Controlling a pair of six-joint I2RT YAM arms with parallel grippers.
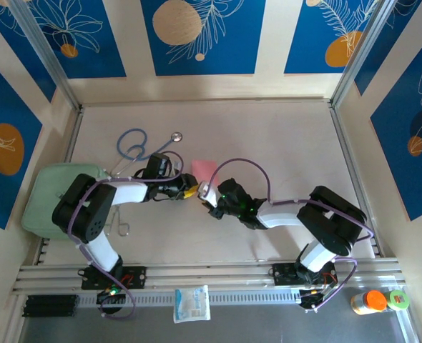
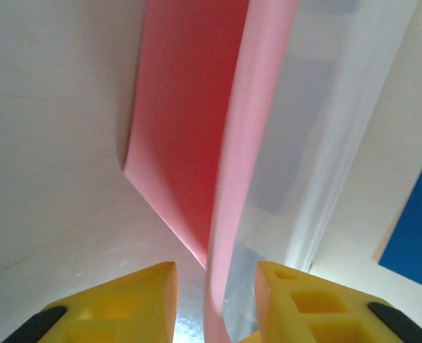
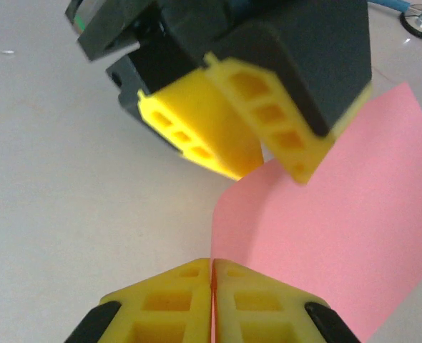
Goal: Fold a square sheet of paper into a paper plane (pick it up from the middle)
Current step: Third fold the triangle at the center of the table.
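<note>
The salmon-pink square sheet of paper [image 1: 203, 168] lies at the table's middle, its near edge lifted and curled. My right gripper [image 1: 207, 194] is shut on that near edge; in the right wrist view its yellow fingers [image 3: 212, 289] press together on the paper [image 3: 347, 236]. My left gripper [image 1: 190, 191] faces it from the left and is open. In the left wrist view the curled paper [image 2: 186, 114] runs upright through the gap of the gripper [image 2: 216, 304] without being pinched. The left gripper's fingers [image 3: 218, 128] also show straddling the sheet's corner. No plane shape is folded.
A blue stethoscope [image 1: 135, 146] lies behind the left arm, its chest piece [image 3: 420, 19] near the paper's far side. A pale green pad [image 1: 54, 194] sits at the left edge. A white packet [image 1: 192, 304] and small bottles [image 1: 374, 301] rest on the front rail.
</note>
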